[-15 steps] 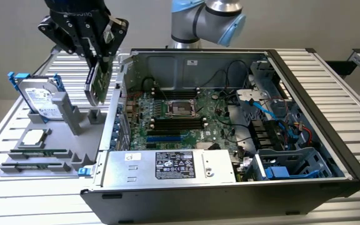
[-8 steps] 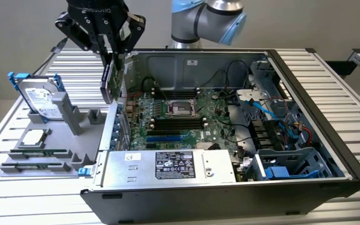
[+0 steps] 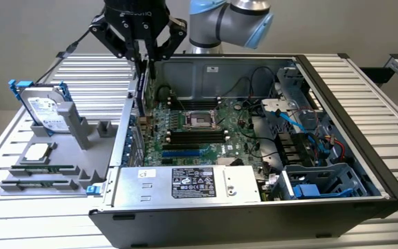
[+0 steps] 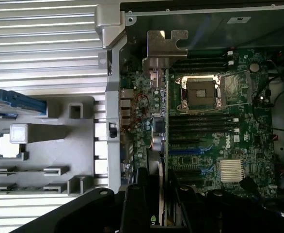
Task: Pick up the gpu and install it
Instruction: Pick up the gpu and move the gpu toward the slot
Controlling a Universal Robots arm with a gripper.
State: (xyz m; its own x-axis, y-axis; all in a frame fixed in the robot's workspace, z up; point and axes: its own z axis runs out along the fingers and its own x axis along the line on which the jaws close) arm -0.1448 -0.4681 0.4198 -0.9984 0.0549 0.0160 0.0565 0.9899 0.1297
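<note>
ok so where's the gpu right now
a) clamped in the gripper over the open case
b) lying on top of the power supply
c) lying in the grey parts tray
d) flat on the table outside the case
a: the gripper is shut on the gpu, which it holds edge-on over the open computer case, the card's silver bracket showing in the wrist view.

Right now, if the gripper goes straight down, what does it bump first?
The gripper holds the gpu edge down, so the card would probably land first on the motherboard, near the slots by the case's rear wall. Depth is hard to judge.
</note>
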